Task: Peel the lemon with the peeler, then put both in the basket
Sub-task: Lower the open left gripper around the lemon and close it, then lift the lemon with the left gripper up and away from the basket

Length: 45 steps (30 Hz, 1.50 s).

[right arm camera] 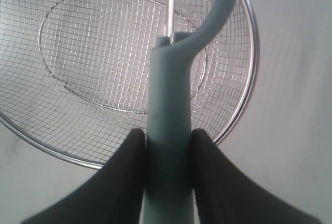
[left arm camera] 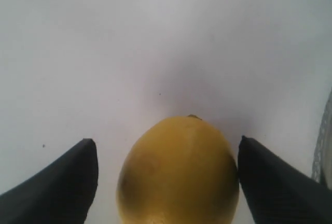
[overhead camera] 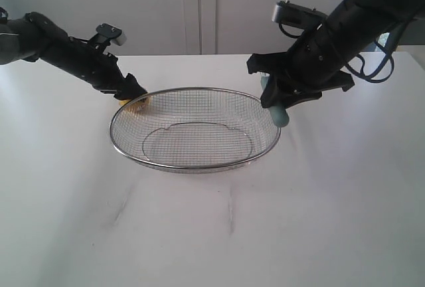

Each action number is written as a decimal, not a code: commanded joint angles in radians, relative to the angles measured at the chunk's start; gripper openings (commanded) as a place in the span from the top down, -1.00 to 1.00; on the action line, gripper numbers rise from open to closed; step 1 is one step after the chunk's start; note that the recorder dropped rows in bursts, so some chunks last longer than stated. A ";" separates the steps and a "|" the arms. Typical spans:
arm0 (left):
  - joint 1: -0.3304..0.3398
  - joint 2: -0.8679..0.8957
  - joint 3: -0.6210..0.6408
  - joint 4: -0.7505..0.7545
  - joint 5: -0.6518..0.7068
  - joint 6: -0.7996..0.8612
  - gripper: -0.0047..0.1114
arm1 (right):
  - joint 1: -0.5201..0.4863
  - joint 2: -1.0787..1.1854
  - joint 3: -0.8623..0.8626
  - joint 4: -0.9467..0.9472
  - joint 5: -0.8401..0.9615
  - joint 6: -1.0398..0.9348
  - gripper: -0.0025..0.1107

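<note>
Left gripper (left arm camera: 166, 140) sits spread around the small round yellow lemon (left arm camera: 179, 172) — one finger touches the skin, there's a gap on the other side, so no clamp. The lemon looks to rest on the white table (overhead camera: 199, 234), just outside the big oval silver wire-mesh basket (overhead camera: 199, 167). Right gripper (right arm camera: 168, 133) is clenched on the slim peeler with the pale teal handle (right arm camera: 168, 105), hanging over the basket's rim. No bare patch shows on the visible rind — I'd judge peeling undone, and neither thing is in the basket yet.
</note>
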 commanded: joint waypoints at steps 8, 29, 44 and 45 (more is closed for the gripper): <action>-0.005 0.003 0.007 -0.019 0.009 0.044 -0.40 | -0.002 -0.003 0.004 0.001 -0.014 -0.012 0.96; -0.001 0.003 0.007 0.029 0.007 0.048 0.79 | -0.002 -0.003 0.004 0.001 -0.018 -0.012 0.96; 0.046 -0.154 0.000 0.032 0.116 -0.098 0.92 | -0.002 -0.003 0.004 0.003 -0.022 -0.012 0.96; 0.046 -0.169 0.000 0.032 0.146 -0.113 0.92 | -0.002 -0.003 0.004 0.003 -0.018 -0.012 0.96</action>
